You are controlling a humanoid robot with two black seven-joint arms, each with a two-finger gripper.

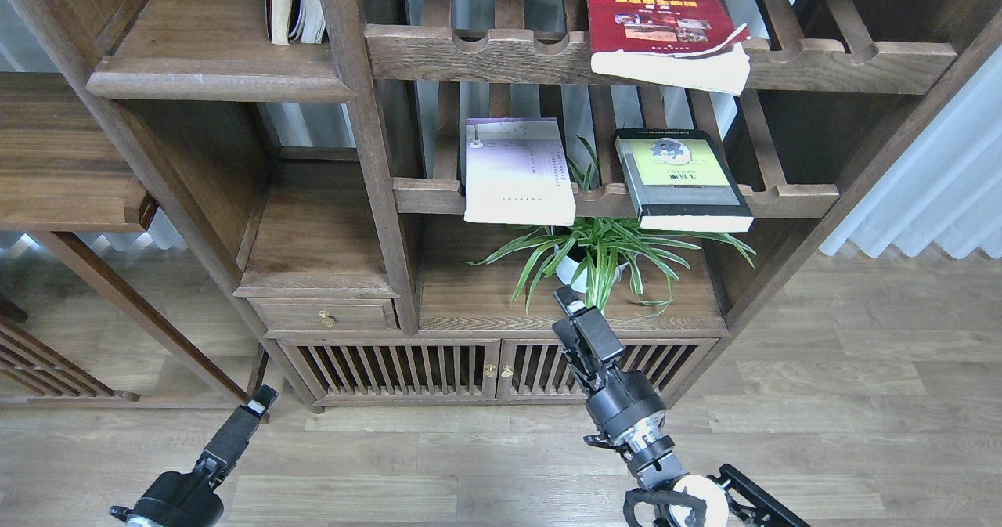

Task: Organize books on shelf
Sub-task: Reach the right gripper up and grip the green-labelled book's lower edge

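Hanging low in front of the bookcase, both arms carry nothing.

Left gripper (pixel 252 408) points up over the floor, too end-on to tell its fingers apart; solid dark-brown wooden shelf (pixel 211 81) sits top left; pale lavender-white paperback (pixel 517 171) lies flat on the lower slatted rack; right gripper (pixel 581 325), unreadable too, rises below the spider plant (pixel 599 257); thick red-covered book (pixel 665 34) lies above the yellow-green, grey-bordered one (pixel 681 178).

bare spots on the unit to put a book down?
Free: solid shelf upper left, left of the standing books; board above the drawer; cabinet top left of the potted plant. Crowded: slatted racks hold the red book, lavender book and yellow-green book.
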